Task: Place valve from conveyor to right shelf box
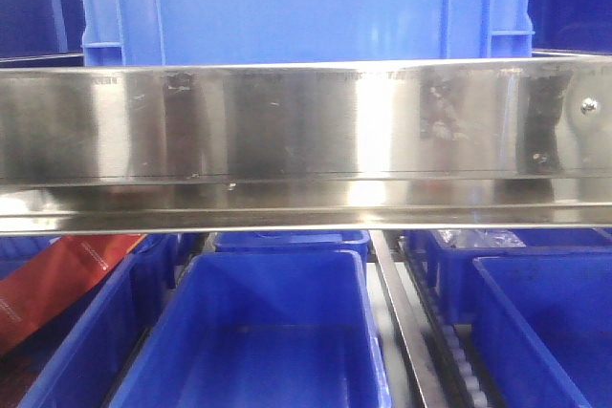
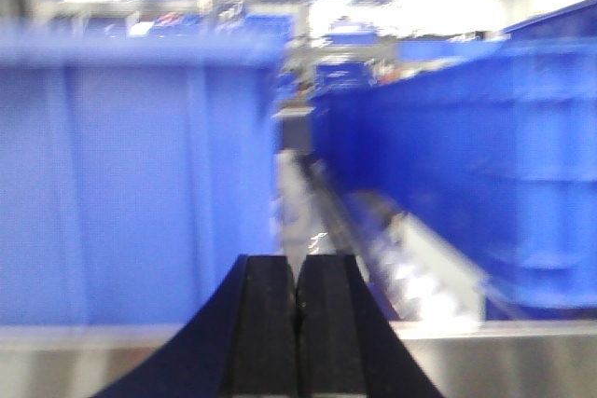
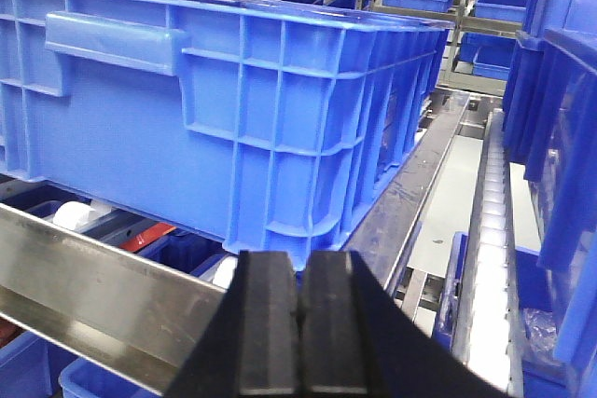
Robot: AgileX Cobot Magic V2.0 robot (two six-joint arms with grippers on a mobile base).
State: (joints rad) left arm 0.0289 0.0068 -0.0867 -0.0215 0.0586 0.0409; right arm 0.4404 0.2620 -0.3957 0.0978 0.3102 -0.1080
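Note:
The valve is out of view in every frame. My left gripper (image 2: 298, 272) is shut and empty; it points at the gap between two blue crates above a steel shelf rail. My right gripper (image 3: 299, 267) is shut and empty; it sits just in front of the near corner of a large blue crate (image 3: 215, 100) that stands on the upper shelf. Neither gripper shows in the front view.
A polished steel shelf beam (image 1: 306, 145) crosses the front view, with a blue crate (image 1: 306, 2) above it. Below are open blue bins (image 1: 253, 336), one at right (image 1: 545, 332), and a red packet (image 1: 53, 289) at left. A roller track (image 3: 490, 230) runs at the right.

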